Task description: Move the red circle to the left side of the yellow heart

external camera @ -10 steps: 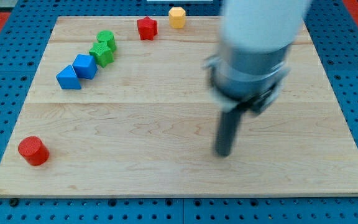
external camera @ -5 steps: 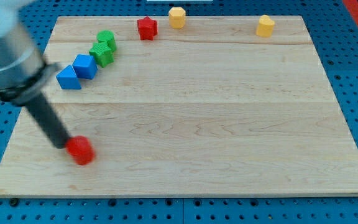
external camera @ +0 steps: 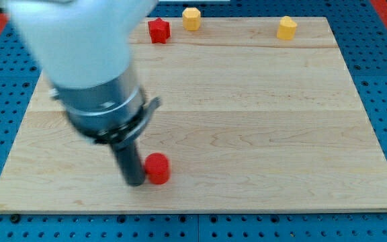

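Note:
The red circle (external camera: 158, 168) lies on the wooden board near the view's bottom, left of centre. My tip (external camera: 134, 181) is at its left side, touching it. The yellow heart (external camera: 287, 28) sits far off at the view's top right, near the board's top edge. The arm's body hides the board's upper left part.
A red star (external camera: 158, 30) and a yellow hexagon (external camera: 191, 18) sit at the top edge of the wooden board (external camera: 261, 134). The blue and green blocks seen earlier at the upper left are hidden behind the arm. A blue pegboard surrounds the board.
My tip has swung from the board's middle to the left and then pushed the red circle rightward along the bottom, from the lower left corner to left of centre.

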Tool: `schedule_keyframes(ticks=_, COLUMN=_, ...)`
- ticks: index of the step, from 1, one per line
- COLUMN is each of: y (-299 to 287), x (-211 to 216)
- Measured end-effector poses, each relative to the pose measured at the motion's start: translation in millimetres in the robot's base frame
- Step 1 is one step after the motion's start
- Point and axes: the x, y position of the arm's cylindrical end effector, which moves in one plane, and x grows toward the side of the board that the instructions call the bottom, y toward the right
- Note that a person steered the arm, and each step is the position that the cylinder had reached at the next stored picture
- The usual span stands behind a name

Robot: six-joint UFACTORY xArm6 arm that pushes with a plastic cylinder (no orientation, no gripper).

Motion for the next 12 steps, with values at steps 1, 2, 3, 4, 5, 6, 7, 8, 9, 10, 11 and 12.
schedule_keyframes(ticks=1, y=43.7, x=-6.7)
schedule_keyframes(ticks=2, y=83.3, x=-4.7)
schedule_keyframes(ticks=3, y=130.5, x=-33.8)
schedule_keyframes(ticks=4, y=153.5, x=-77.6)
schedule_keyframes(ticks=5, y=205.0, x=-120.0)
schedule_keyframes(ticks=6, y=248.4, x=-133.4)
schedule_keyframes(ticks=7, y=226.6, x=-111.0)
schedule_keyframes(ticks=8, y=173.2, x=-112.6)
schedule_keyframes(ticks=9, y=188.2, x=-164.6)
schedule_keyframes(ticks=10, y=202.9, x=-218.5)
schedule_keyframes(ticks=11, y=211.8, x=-277.4)
schedule_keyframes(ticks=12, y=229.8, x=-308.6)
